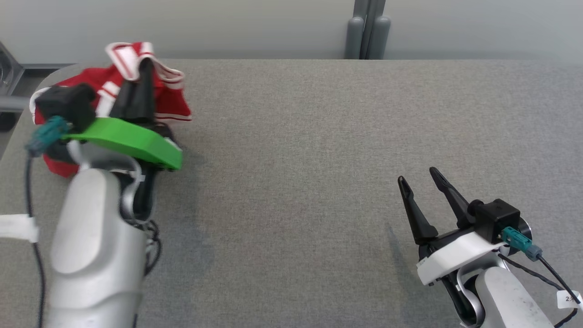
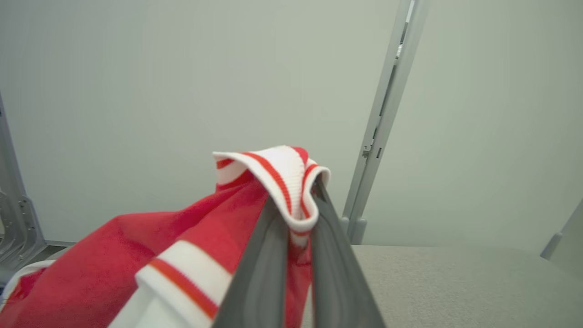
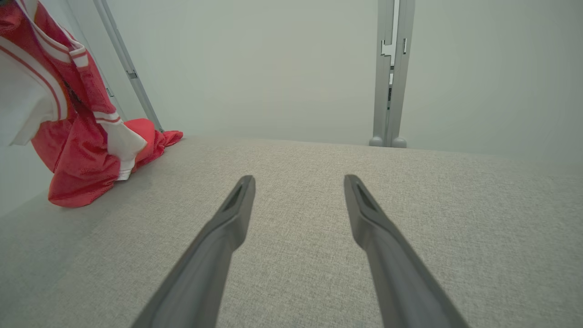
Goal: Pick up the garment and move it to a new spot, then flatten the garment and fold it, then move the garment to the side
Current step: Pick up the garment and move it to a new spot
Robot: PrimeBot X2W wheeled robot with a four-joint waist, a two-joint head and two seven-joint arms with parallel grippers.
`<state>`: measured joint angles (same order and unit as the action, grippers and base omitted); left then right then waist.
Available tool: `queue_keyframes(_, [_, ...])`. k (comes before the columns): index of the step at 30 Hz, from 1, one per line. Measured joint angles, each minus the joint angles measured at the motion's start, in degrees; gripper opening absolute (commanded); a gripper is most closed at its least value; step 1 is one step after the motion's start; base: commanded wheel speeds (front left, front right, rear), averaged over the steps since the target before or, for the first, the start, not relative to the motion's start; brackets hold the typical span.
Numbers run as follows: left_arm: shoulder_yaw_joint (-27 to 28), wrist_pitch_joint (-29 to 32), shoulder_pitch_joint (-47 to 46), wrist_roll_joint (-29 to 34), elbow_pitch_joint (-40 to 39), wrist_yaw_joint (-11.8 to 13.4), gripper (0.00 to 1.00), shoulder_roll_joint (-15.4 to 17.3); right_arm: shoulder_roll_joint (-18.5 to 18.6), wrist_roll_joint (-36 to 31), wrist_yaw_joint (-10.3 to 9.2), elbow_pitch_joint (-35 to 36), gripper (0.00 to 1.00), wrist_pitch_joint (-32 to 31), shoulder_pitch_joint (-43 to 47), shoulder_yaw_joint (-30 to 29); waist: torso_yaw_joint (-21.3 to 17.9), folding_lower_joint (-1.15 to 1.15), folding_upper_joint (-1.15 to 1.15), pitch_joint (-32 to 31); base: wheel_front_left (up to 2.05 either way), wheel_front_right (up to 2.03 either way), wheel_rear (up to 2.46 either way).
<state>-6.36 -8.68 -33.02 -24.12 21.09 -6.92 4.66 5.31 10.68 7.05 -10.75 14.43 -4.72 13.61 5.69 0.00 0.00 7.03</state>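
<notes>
The garment (image 1: 166,100) is red with white striped trim and hangs bunched at the table's far left corner. My left gripper (image 1: 145,64) is shut on its ribbed white-and-red band, lifting that part above the table. In the left wrist view the band (image 2: 278,177) drapes over the closed fingertips, and the garment (image 2: 91,269) falls away to the lower left. From the right wrist view the garment (image 3: 86,155) trails down onto the grey surface at the far left. My right gripper (image 1: 418,180) hovers open and empty over the table's right front, far from the cloth.
The grey fabric-covered table (image 1: 319,159) stretches wide between the two arms. A grey post (image 1: 368,29) stands against the pale wall behind the table's far edge. A metal frame (image 1: 11,73) sits beyond the left corner.
</notes>
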Motion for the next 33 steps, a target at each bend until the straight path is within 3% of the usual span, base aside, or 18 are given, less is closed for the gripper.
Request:
queue_keyframes(4, [-7.21, 5.56, -0.01, -5.24, -2.86, -0.63, 0.00, -5.94, -0.64, 0.45, 0.00, -0.31, 1.00, 0.00, 0.62, 0.54, -1.70, 0.00, 0.00, -1.18, 0.00, 0.00, 0.00])
queue_keyframes(12, [-18.68, 13.59, -1.75, -11.61, -9.39, -0.62, 0.00, -3.42, -1.87, 1.04, 0.01, -0.12, 1.00, 0.00, 0.63, 1.94, -6.43, 0.00, 0.00, -2.73, 0.00, 0.00, 0.00])
queue_keyframes(19, [-26.63, 16.80, -3.91, -29.60, -16.68, -0.62, 0.00, -2.81, -2.20, 2.94, -0.16, 0.48, 1.00, 0.00, 1.78, 1.43, -11.75, 0.00, 0.00, -3.30, 0.00, 0.00, 0.00])
queue_keyframes(23, [-31.69, 17.47, -4.89, -36.16, -21.27, -0.38, 0.00, -2.79, -2.30, 3.01, -0.58, 0.59, 1.00, 0.00, 2.89, 1.47, -14.91, 0.00, 0.00, -3.45, 0.00, 0.00, 0.00])
queue_keyframes(25, [-32.89, 18.19, -5.14, -36.38, -22.04, 1.79, 0.00, -2.79, -2.31, 3.01, -0.59, 0.76, 1.00, 0.00, 3.04, 1.52, -17.33, 0.00, 0.00, -3.49, 0.00, 0.00, 0.00])
queue_keyframes(29, [-31.58, 19.76, -4.89, -28.93, -17.92, 5.75, 0.00, -2.79, -2.30, 3.00, -0.58, 0.71, 1.00, 0.00, 3.04, 2.22, -20.60, 0.00, 0.00, -3.36, 0.00, 0.00, 0.00])
queue_keyframes(33, [-32.59, 21.82, -3.04, -26.70, -13.62, 7.38, 0.00, -2.15, -2.48, 2.99, -0.58, 0.74, 1.00, 0.00, 4.30, 0.64, -23.36, 0.00, 0.00, -2.88, 0.00, 0.00, 0.00])
